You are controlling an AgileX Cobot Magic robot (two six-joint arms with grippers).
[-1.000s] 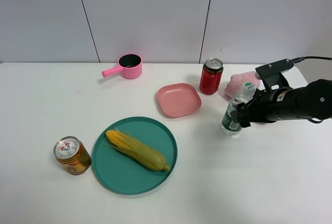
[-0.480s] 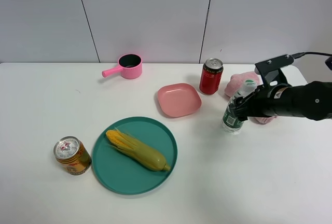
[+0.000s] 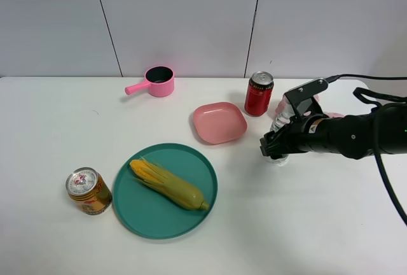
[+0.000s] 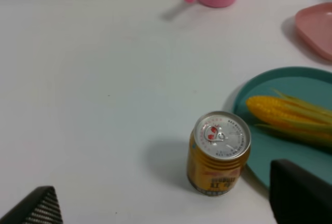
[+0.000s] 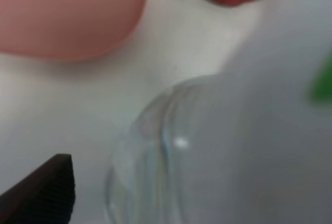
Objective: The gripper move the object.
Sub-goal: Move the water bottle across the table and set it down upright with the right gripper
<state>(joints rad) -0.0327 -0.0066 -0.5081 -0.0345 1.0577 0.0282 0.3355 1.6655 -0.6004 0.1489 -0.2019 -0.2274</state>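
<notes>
Clamps the bulky black right claw (image 3: 275, 147) around the small clear plastic water bottle (image 5: 207, 156), upright near the red soda can (image 3: 259, 93) on the white bench (image 3: 318, 224). Likely grips low to avoid tipping. Holds the black left claw (image 4: 168, 202) wide, idle.

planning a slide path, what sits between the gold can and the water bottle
The teal plate holding the corn lies between the gold can and the water bottle, clear in the high view.
</notes>
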